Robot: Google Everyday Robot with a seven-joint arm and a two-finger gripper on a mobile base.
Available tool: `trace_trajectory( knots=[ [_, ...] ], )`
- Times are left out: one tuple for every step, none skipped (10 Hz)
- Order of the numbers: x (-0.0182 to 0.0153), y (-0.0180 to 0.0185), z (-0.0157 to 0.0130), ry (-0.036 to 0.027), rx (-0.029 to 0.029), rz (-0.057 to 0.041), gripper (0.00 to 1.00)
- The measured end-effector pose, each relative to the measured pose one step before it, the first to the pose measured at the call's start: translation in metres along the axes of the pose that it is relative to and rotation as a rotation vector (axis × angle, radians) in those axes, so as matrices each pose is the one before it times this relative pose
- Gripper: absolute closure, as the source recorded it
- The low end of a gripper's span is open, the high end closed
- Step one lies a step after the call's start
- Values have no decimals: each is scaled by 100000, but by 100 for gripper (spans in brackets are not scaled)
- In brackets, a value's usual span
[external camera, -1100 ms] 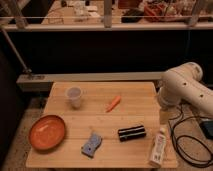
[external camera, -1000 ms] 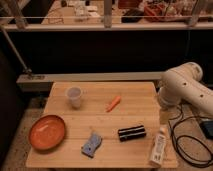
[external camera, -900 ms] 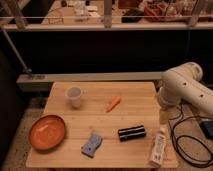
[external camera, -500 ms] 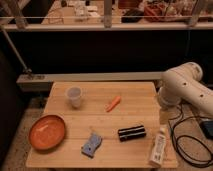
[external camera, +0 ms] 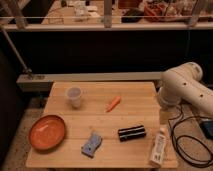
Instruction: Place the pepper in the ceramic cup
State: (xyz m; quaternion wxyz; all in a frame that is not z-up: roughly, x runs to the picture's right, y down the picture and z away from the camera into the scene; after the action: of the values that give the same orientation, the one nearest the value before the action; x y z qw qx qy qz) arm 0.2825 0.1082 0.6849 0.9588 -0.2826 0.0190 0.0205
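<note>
The pepper (external camera: pixel 113 103), small, slender and orange-red, lies on the wooden table (external camera: pixel 137 95) a little behind its middle. To its left, about a hand's width away, the pale ceramic cup (external camera: pixel 74 97) stands upright. My white arm (external camera: pixel 181 90) bulks at the table's right edge, well right of the pepper. The gripper itself is hidden from this view; it is open and holds nothing, since both task objects rest on the table.
An orange plate (external camera: pixel 46 132) sits at the front left. A blue-grey object (external camera: pixel 91 145) lies near the front edge, with a black cylinder (external camera: pixel 131 133) to its right. A white bottle (external camera: pixel 159 147) lies at the front right corner. Cables (external camera: pixel 192 147) trail on the floor at right.
</note>
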Motion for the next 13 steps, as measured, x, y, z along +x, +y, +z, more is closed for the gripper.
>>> trace_trajectory(
  knots=[
    [-3,0,2,-1,-2,-8,20],
    [6,3,0,3,-1,10,21],
    [-30,-96,-54,-90,169,-8,27],
    [-659,-647,-90,-571,683,-1200,38],
    [-1070,-757,-15,-880,470,-1430,46],
    [-1527,-1008,-28,-922,675,-1354,57],
    [-597,-352,-66,-271,364,-589,62],
    [-254,-278,-50,-433,441,-326,62],
    [-60,-276,-9,-340,302,-465,62],
    [-762,-193,247,-323,272,-1241,70],
    [-940,-241,169,-205,341,-562,78],
    [-1742,-444,363,191,480,-1574,90],
    [-1053,-308,195,-43,320,-993,95]
  ],
)
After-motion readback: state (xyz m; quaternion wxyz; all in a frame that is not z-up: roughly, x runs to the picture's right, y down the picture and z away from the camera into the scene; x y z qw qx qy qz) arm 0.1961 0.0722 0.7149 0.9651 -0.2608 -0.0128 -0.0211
